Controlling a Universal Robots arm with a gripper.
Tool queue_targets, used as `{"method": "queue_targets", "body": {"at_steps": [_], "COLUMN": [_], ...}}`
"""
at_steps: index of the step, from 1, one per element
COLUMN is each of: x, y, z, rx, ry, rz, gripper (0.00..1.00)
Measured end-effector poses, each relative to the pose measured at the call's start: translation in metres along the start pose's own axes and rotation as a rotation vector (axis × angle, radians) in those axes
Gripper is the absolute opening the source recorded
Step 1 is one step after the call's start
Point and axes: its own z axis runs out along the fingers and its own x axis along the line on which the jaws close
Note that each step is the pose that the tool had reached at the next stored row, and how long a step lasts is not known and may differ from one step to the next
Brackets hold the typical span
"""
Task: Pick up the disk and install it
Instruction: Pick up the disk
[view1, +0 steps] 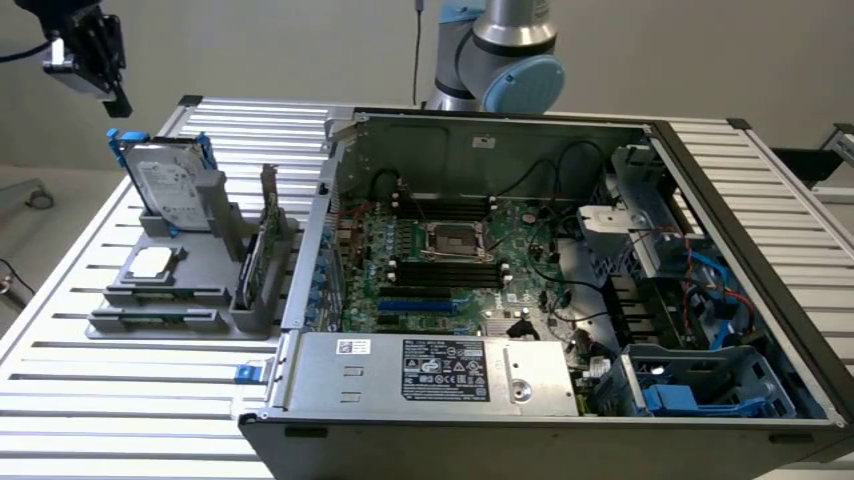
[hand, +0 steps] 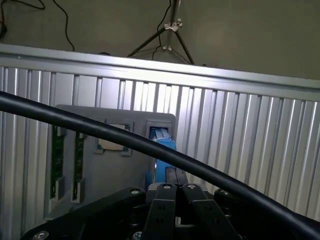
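- A black robot pincer (view1: 114, 98) is seen high above the far corner of a ribbed aluminium table (view1: 80, 400), at the exterior view's upper left. Its fingers are clenched together and nothing is grasped.
- The disk (view1: 174, 185), a flat silver-grey metal hard drive with a white label in a blue plastic carrier, is stood on edge in a grey plastic holder (view1: 187, 322) on the table. It is below the pincer and only a little apart from it.
- In the wrist view, the clenched pincer (hand: 175, 189) is pointed towards the blue top edge of the disk (hand: 162, 145).
- An open grey metal computer case (view1: 494, 150) is laid just beside the holder, with a blue plastic drive cage (view1: 707, 385) in its near corner.
- The task is judged barely begun: the disk is not yet lifted, so both pick-up and fitting are left.
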Motion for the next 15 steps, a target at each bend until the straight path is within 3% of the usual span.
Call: {"method": "queue_targets", "body": {"at_steps": [5,11,13,14,15], "x": [0.0,0.0002,0.0003,0.0003,0.0004], "y": [-0.0001,-0.0015,-0.0022,-0.0022,-0.0023], "z": [0.0001,0.0005,0.002,0.0035,0.0053], "rx": [-0.0001,-0.0002,0.0001,0.0,0.0004], "ry": [0.0004,0.0006,0.0006,0.0006,0.0006], "rz": [-0.022,-0.022,-0.022,-0.022,-0.022], "gripper": [0.17,0.48,0.48,0.54,0.54]}}
